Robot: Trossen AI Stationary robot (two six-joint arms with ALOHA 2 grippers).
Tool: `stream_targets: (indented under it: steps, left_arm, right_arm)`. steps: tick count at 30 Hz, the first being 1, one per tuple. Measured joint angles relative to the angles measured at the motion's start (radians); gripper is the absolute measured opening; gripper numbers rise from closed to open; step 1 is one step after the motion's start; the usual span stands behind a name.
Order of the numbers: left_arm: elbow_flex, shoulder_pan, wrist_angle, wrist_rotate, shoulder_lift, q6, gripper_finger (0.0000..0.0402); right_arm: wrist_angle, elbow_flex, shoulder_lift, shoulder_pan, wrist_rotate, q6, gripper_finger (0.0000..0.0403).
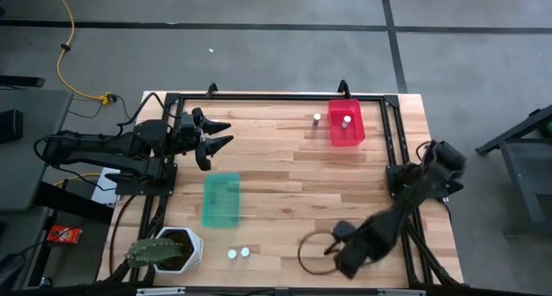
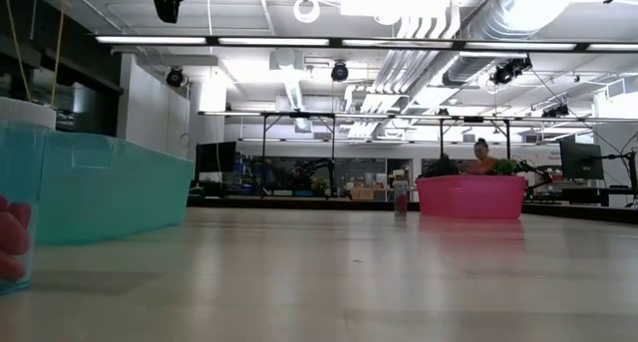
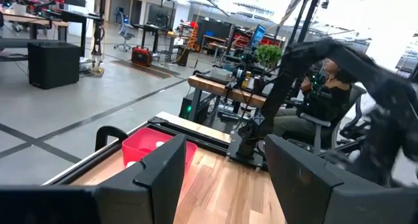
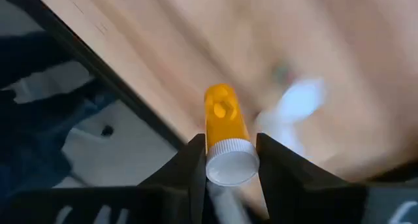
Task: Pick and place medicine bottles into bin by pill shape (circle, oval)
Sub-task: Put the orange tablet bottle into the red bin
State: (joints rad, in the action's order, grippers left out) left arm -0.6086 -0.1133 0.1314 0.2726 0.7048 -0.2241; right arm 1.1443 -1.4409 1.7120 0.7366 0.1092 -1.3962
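The right gripper [image 4: 225, 160] is gripping an orange bottle [image 4: 225, 129] with a white cap, its fingers [image 4: 194, 165] pressing the cap from both sides; pills are showing through the bottle's wall. In the high view this gripper [image 1: 338, 251] is hanging over the table's [image 1: 285, 179] near edge, right of centre. The left gripper [image 1: 220, 134] is waiting with its fingers spread and holding nothing, over the table's far left part, just beyond the green bin [image 1: 221, 200]. The red bin [image 1: 346, 123] is sitting at the far right with one bottle [image 1: 346, 120] standing inside it and another bottle [image 1: 316, 118] standing just outside its left wall. Two more bottles [image 1: 238, 253] are standing side by side near the front edge, beside a white pot [image 1: 185, 244] with a plant
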Motion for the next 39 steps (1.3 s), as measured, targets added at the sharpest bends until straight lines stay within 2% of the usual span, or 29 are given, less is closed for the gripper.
stream_targets:
  steps: [4, 7, 9, 11, 13, 17, 20, 23, 26, 30, 39]
  left_arm:
    - [0.0, 0.0, 0.0, 0.0, 0.0, 0.0, 0.02]
    - [0.0, 0.0, 0.0, 0.001, 0.0, 0.0, 0.02]
    - [0.0, 0.0, 0.0, 0.0, 0.0, -0.009, 0.02]
    - [0.0, 0.002, 0.0, -0.004, 0.0, -0.008, 0.02]
    - [0.0, 0.004, 0.0, -0.005, 0.0, -0.008, 0.02]
    - [0.0, 0.004, -0.001, -0.007, 0.012, -0.008, 0.02]
    - [0.0, 0.004, 0.001, -0.008, 0.03, -0.008, 0.02]
    - [0.0, 0.004, 0.0, -0.008, 0.054, -0.008, 0.02]
    - [0.0, 0.004, -0.001, -0.008, 0.081, -0.011, 0.02]
    - [0.0, 0.004, 0.003, -0.008, 0.104, -0.014, 0.02]
    - [0.0, 0.004, 0.049, -0.008, 0.109, -0.034, 0.02]
  right_arm:
    - [0.061, 0.001, -0.13, -0.12, -0.21, 0.23, 0.0102]
    - [0.053, 0.025, -0.211, -0.252, -0.362, 0.389, 0.0102]
    - [-0.005, 0.042, -0.248, -0.347, -0.444, 0.523, 0.0102]
    - [-0.113, 0.071, -0.277, -0.445, -0.471, 0.671, 0.0102]
    - [-0.262, 0.113, -0.294, -0.532, -0.455, 0.81, 0.0103]
    - [-0.603, 0.203, -0.306, -0.682, -0.331, 1.042, 0.0103]
    - [-0.846, 0.259, -0.307, -0.762, -0.227, 1.124, 0.0103]
    - [-1.016, 0.283, -0.307, -0.811, -0.135, 1.168, 0.0103]
    - [-1.089, 0.284, -0.307, -0.836, -0.055, 1.177, 0.0103]
    - [-1.103, 0.284, -0.307, -0.844, 0.0, 1.178, 0.0103]
    - [-1.095, 0.283, -0.307, -0.86, 0.004, 1.176, 0.0103]
